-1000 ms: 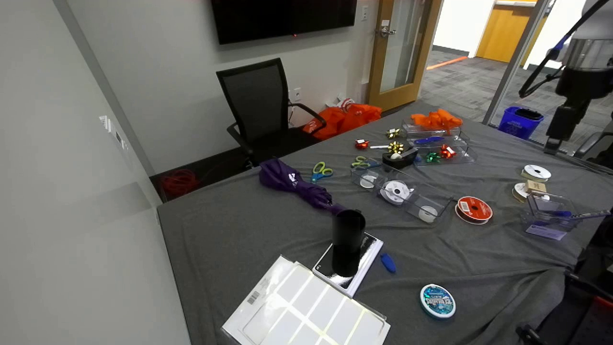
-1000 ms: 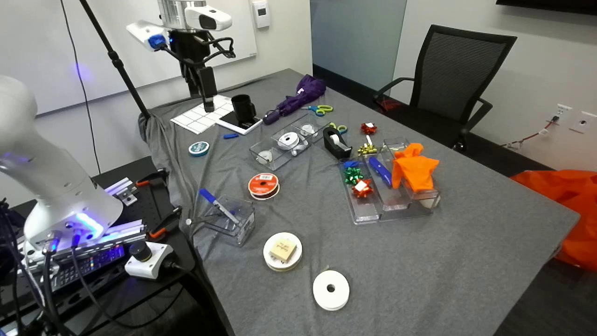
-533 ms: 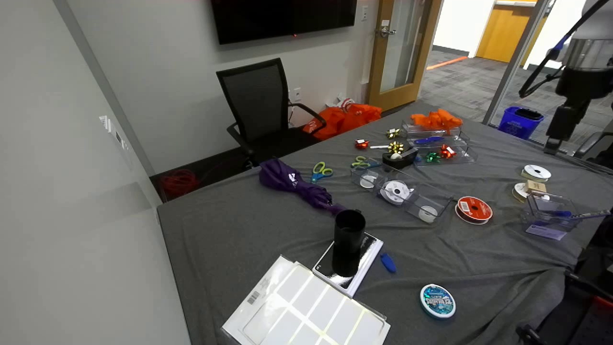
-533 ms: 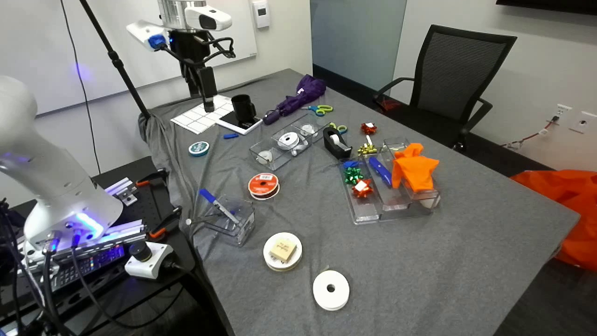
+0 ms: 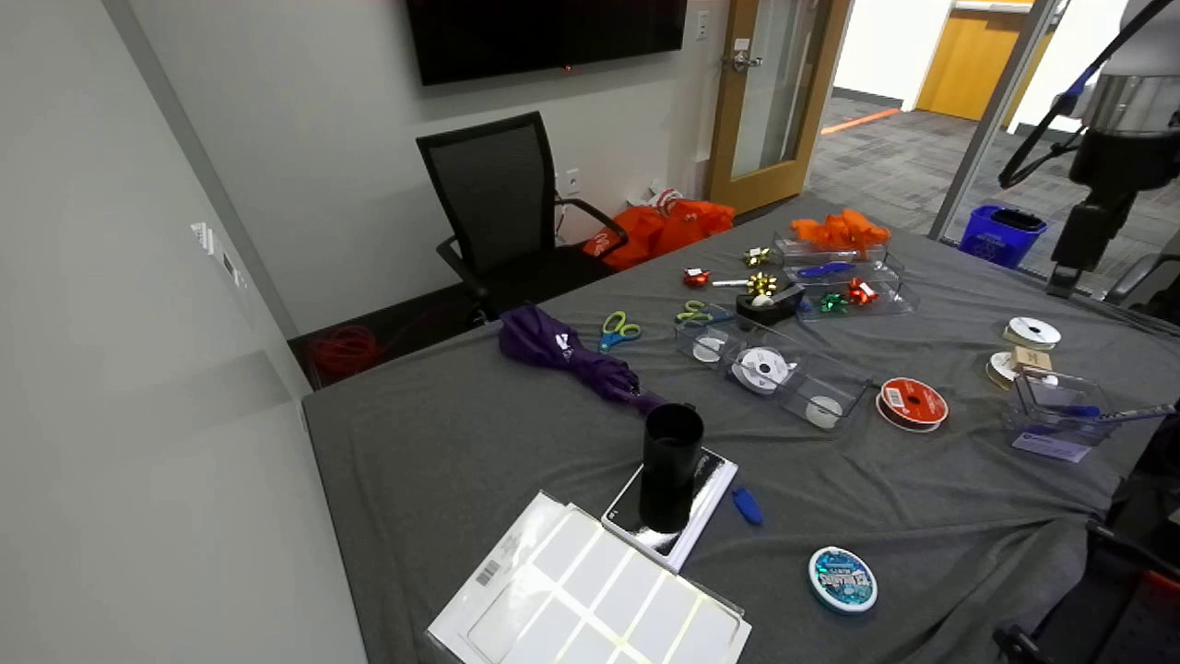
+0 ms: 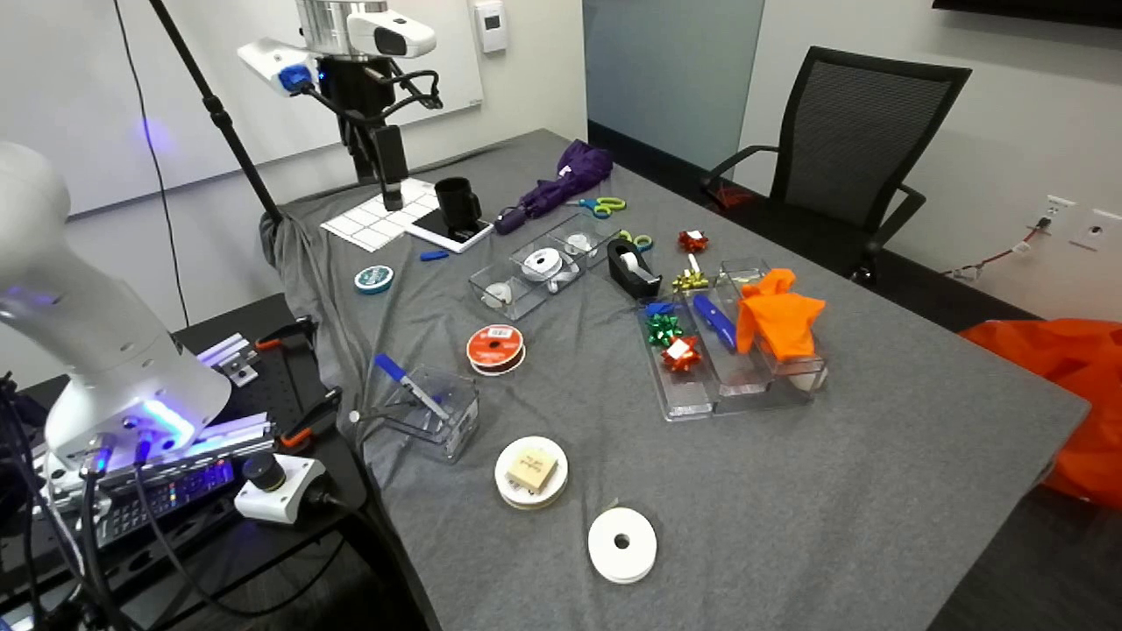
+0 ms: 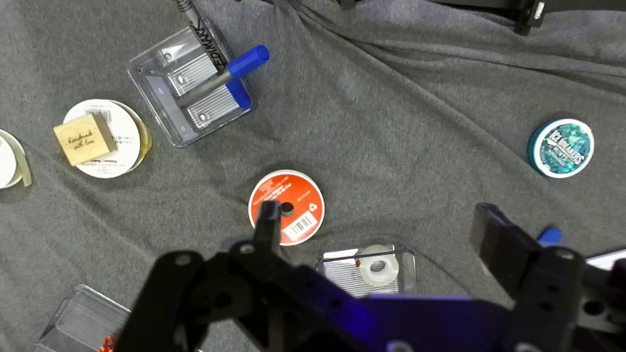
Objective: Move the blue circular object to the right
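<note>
The blue circular object is a round mint tin with a white rim and teal lid, lying flat on the grey cloth. Both exterior views show this blue circular object [image 5: 843, 580] [image 6: 374, 280], and in the wrist view the blue circular object [image 7: 562, 148] is at the upper right, beyond the right finger. My gripper [image 7: 379, 208] is open, its fingers wide apart with nothing between them. In exterior views the gripper [image 5: 1065, 279] [image 6: 392, 200] hangs high above the table, apart from the tin.
Near the tin lie a blue cap [image 5: 748, 506] and a white box bearing a black mug [image 6: 457, 203]. A red spool [image 7: 287, 208] sits below my left finger. Clear trays [image 6: 517, 294], a pen bin [image 6: 429, 412], white spools [image 6: 621, 545] and a tape dispenser [image 6: 633, 270] also stand about.
</note>
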